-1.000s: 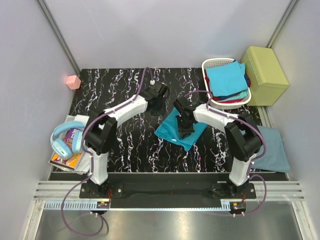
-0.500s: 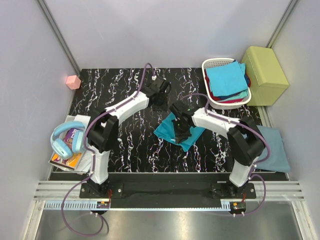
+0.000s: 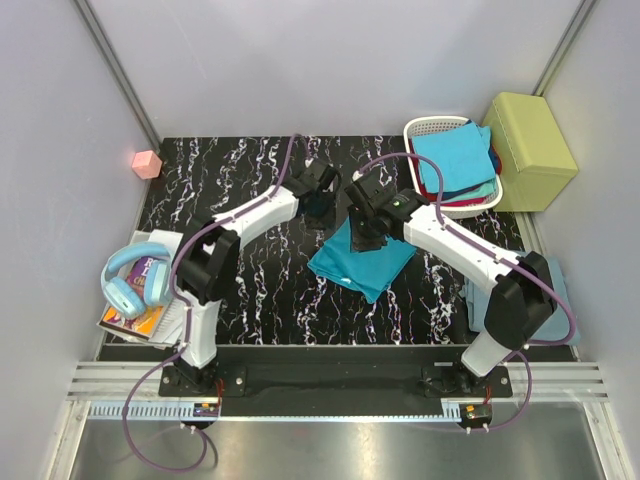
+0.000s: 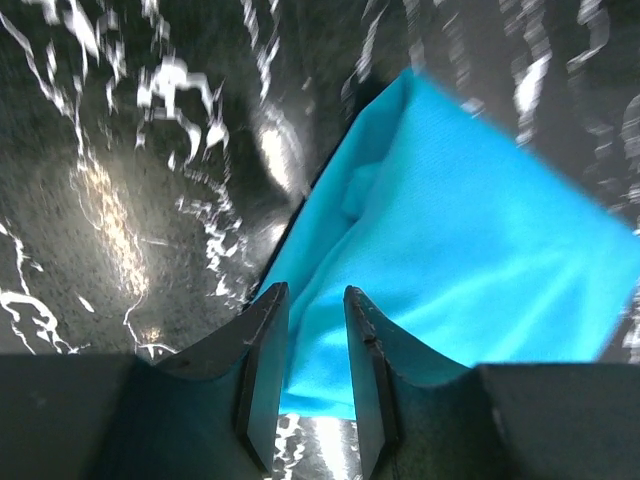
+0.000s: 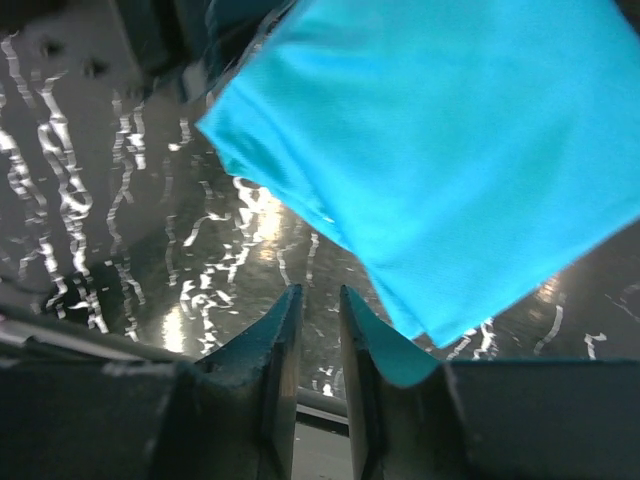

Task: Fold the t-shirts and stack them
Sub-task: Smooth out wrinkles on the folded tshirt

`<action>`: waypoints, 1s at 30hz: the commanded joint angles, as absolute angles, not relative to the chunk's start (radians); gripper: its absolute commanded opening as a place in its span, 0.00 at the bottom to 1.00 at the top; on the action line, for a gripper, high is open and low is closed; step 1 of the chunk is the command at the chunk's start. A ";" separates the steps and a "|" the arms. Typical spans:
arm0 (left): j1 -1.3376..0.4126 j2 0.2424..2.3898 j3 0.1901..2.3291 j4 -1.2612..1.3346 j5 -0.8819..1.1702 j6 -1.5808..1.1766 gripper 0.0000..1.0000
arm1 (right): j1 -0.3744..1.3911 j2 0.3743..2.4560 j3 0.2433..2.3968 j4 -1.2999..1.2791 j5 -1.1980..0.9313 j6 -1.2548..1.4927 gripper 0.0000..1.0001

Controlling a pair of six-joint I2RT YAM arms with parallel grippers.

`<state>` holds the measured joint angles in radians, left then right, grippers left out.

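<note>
Hovering at the folded teal t-shirt point(image 3: 362, 258) just left of the white basket point(image 3: 415, 130), left gripper point(image 4: 313, 292) narrow, grip unclear, right gripper point(image 5: 318, 290) narrow and empty, we risk a snagged edge dragging the fold open.

A teal t-shirt point(image 3: 362, 262) lies folded into a neat four-sided shape, turned like a diamond, flat on the middle of the black marbled table point(image 3: 250, 290); a bright blue t-shirt point(image 3: 455, 155) tops a pile in the white basket point(image 3: 425, 127) at the far right; red and teal edges of other shirts point(image 3: 480, 190) show beneath; a grey-blue t-shirt point(image 3: 563, 283) lies at the right edge, partly hidden.
</note>
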<state>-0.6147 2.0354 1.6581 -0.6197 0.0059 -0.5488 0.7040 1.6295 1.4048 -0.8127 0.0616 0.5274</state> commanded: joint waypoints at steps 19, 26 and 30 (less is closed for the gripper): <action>-0.620 1.878 1.486 -0.581 0.035 -0.549 0.34 | 0.706 1.620 1.442 -0.859 0.150 0.526 0.30; -0.627 1.893 1.477 -0.581 0.054 -0.558 0.34 | 0.704 1.611 1.436 -0.861 0.150 0.529 0.30; -0.640 1.899 1.474 -0.578 0.057 -0.560 0.34 | 0.704 1.602 1.417 -0.859 0.153 0.532 0.30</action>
